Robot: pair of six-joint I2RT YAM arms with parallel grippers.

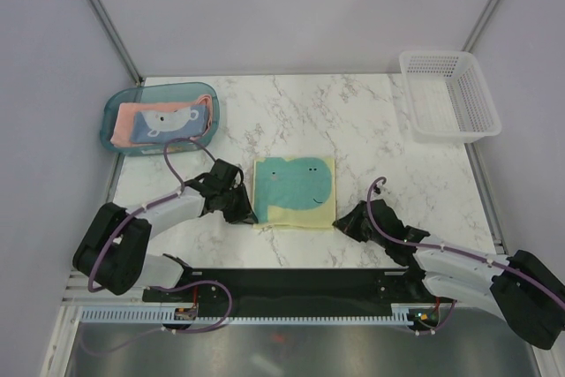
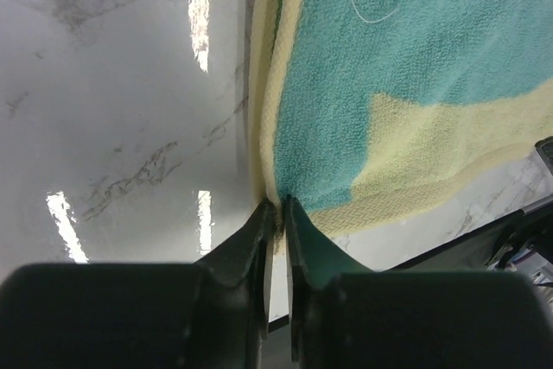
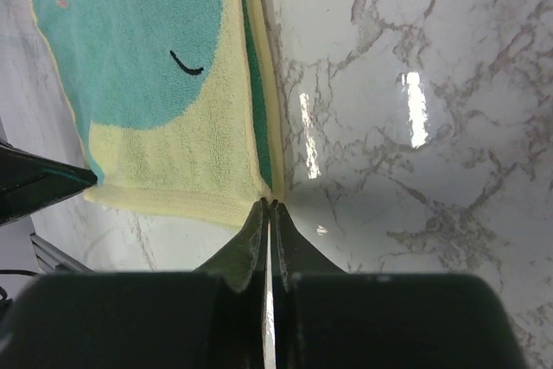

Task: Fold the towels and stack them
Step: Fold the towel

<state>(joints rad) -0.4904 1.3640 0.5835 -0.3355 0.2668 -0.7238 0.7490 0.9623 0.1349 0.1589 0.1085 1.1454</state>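
Yellow-and-teal towel point(image 1: 294, 193) is seen from above lying folded flat at the middle of the table point(image 1: 353, 121). It lies between the left tool point(image 1: 243, 211) and the right tool point(image 1: 346, 221), one at each near corner. A pink towel point(image 1: 132, 115) and a blue towel point(image 1: 168, 124) are stacked in the teal tray point(image 1: 115, 143) at the far left.

In the left wrist view, the left tool point(image 2: 276, 213) is drawn narrow, a thin slit apart, at the towel's corner. Whether cloth is pinched cannot be told.

In the right wrist view, the right tool point(image 3: 270, 209) is closed, its tips touching the other near corner. A grip cannot be confirmed.

The terry cloth is judged light, soft and limp. It is best taken by pinching all layers at both near corners and lifting them together, lest the fold be spilled.
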